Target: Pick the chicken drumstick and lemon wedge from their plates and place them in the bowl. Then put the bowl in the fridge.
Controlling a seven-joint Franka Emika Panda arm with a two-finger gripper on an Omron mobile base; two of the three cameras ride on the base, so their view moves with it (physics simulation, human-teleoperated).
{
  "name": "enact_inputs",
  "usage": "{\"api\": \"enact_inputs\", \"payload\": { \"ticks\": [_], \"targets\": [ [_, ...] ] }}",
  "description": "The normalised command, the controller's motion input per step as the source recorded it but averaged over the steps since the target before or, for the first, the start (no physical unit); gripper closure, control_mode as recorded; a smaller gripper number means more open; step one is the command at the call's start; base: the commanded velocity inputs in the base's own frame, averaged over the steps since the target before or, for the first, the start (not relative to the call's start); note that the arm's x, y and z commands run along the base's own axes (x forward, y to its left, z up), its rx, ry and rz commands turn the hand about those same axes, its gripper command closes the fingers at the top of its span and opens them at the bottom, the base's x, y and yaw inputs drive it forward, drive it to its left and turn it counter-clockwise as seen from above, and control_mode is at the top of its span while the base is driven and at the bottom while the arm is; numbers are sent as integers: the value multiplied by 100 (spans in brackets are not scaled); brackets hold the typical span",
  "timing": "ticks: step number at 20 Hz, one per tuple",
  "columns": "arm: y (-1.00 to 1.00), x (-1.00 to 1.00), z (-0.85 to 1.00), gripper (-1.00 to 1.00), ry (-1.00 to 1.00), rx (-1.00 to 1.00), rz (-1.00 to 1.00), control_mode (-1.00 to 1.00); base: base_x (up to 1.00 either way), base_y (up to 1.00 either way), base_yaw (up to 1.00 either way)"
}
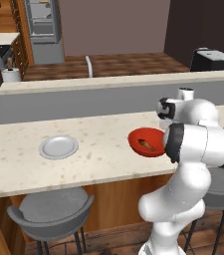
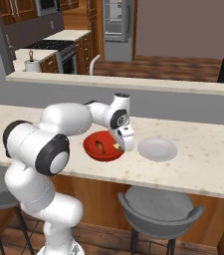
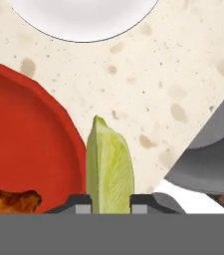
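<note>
Hand view: pincer [image 3: 111, 203], jaws narrow, clamped on 1 lemon wedge [image 3: 109, 167], which stands upright between the tips just beside the rim of 1 red bowl [image 3: 29, 134]. Bowl holds 1 chicken drumstick [image 3: 9, 200]. 1 grey plate [image 3: 83, 20] lies bare beyond on the speckled counter [image 3: 183, 74]. Right base view: bowl and plate sit near each other; 2 stools stand below.

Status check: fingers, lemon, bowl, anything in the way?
Fingers shut on lemon wedge, just outside the red bowl's rim. Chicken drumstick already in bowl. Light-grey plate beyond, bare. Nothing in the way.
</note>
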Motion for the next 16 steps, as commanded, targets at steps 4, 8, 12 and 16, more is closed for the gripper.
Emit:
{"api": "enact_inputs", "payload": {
  "ticks": [4, 8, 12, 16],
  "targets": [
    [52, 16, 0, 100, -9, 0, 1, -100, 0, 0, 0],
    [38, 33, -1, 100, -1, 0, 0, -100, 0, 0, 0],
    [27, 44, -15, 100, -1, 0, 0, -100, 0, 0, 0],
    [4, 47, -23, 100, -6, -2, 0, -100, 0, 0, 0]
  ]
}}
